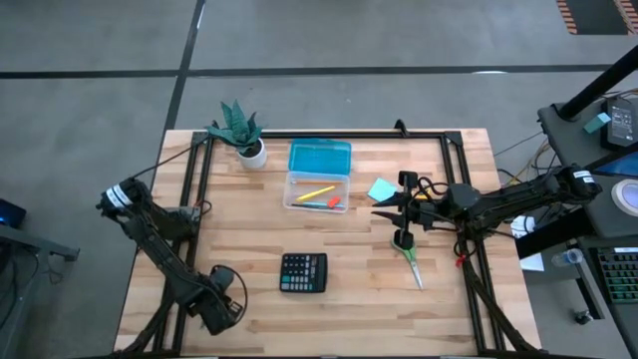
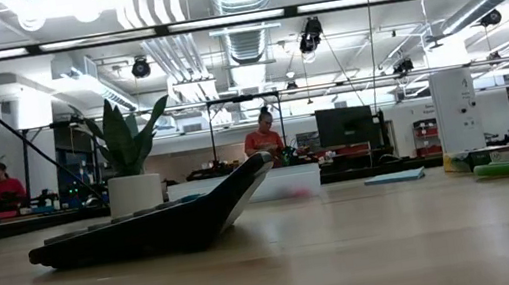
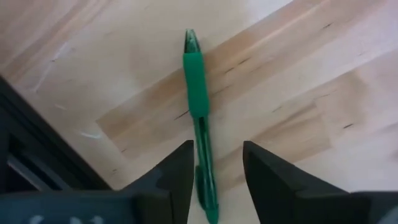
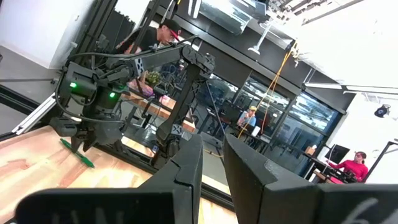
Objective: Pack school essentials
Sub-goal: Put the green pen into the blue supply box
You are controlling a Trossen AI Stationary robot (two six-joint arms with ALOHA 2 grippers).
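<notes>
At the near left corner of the worktop (image 1: 329, 319), my left pincer (image 1: 221, 311) hung low over a green pen (image 3: 200, 118); its two fingers (image 3: 177, 177) stood apart, one either side of the pen's barrel, gripping nothing. I judged this the pick-up of the pen, not yet closed; the next move called for a short drop and a squeeze across the barrel, then a carry to the clear box (image 1: 318, 189) at the middle of the worktop, where a yellow pencil (image 1: 315, 193) and something red-orange already lay beside its blue lid (image 1: 319, 157). My right pincer (image 1: 401, 214) waited on the right side, fingers slightly parted and empty, near the light-blue note pad (image 1: 380, 189) and the green-handled scissors (image 1: 409, 257); a calculator (image 1: 303, 272) lay between the arms.
</notes>
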